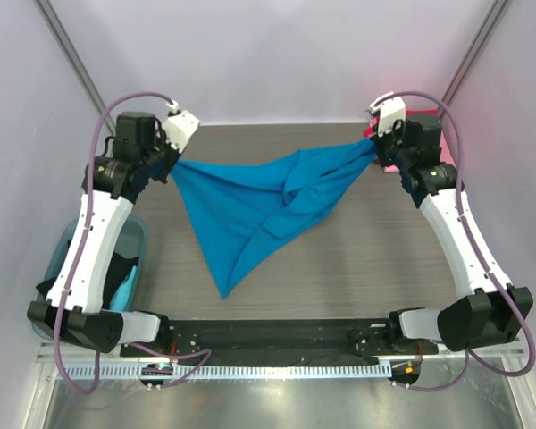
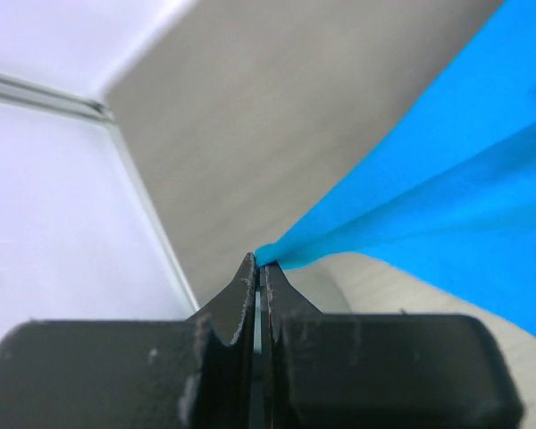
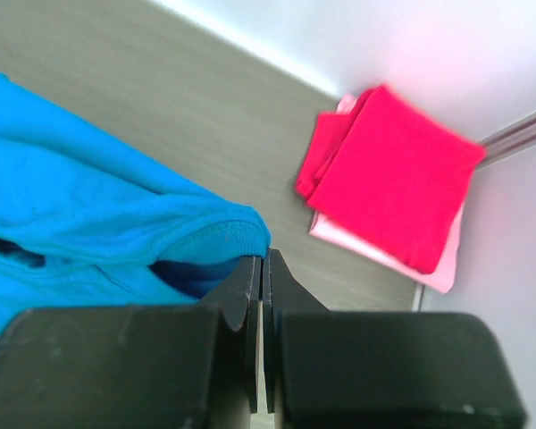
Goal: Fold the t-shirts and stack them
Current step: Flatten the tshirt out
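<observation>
so the blue t-shirt was strung out between both arms

The left gripper was pinched tight on one corner and the right gripper was clamped on a ribbed edge, with the cloth sagging between them. The folded crimson shirt sat on the pale pink shirt just beyond the right gripper's tips.

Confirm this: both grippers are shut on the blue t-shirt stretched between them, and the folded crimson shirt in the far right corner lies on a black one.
Wrong colour: the crimson shirt lies on a pale pink shirt, not a black one, as the right wrist view shows. The rest stands.
</observation>
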You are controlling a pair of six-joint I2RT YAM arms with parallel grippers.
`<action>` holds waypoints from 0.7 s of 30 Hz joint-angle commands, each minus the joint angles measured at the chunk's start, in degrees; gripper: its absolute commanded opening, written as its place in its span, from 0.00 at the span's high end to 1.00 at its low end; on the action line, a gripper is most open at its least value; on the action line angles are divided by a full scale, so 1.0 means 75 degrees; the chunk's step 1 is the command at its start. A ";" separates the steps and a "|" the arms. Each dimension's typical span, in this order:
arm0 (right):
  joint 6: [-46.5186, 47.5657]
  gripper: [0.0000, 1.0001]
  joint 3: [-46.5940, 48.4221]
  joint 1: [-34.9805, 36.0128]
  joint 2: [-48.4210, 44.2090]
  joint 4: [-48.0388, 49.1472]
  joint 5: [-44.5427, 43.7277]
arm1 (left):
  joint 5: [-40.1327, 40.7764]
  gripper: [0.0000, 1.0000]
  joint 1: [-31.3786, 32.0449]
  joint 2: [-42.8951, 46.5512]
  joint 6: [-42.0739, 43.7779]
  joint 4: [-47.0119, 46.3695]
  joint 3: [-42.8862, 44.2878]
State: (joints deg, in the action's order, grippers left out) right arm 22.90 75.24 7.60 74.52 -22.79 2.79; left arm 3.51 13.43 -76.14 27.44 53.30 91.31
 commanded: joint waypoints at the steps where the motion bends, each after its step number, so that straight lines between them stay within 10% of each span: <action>1: -0.0240 0.99 0.0784 -0.0052 -0.0689 -0.0170 0.0143 | 0.0317 1.00 -0.0057 0.0307 0.0185 0.0300 0.0727; 13: -0.0170 0.99 0.1347 -0.0052 -0.2764 -0.1743 0.0859 | 0.0763 1.00 -0.0220 0.1481 0.0525 -0.0274 0.2403; 21: 0.0123 0.99 0.0047 -0.0052 -0.2168 -0.1778 0.1267 | -0.0114 1.00 -0.0220 0.0323 0.0701 -0.1071 0.1280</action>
State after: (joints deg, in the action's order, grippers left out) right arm 22.52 79.31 7.38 53.82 -34.87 10.37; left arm 6.26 12.21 -66.92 31.16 48.71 105.25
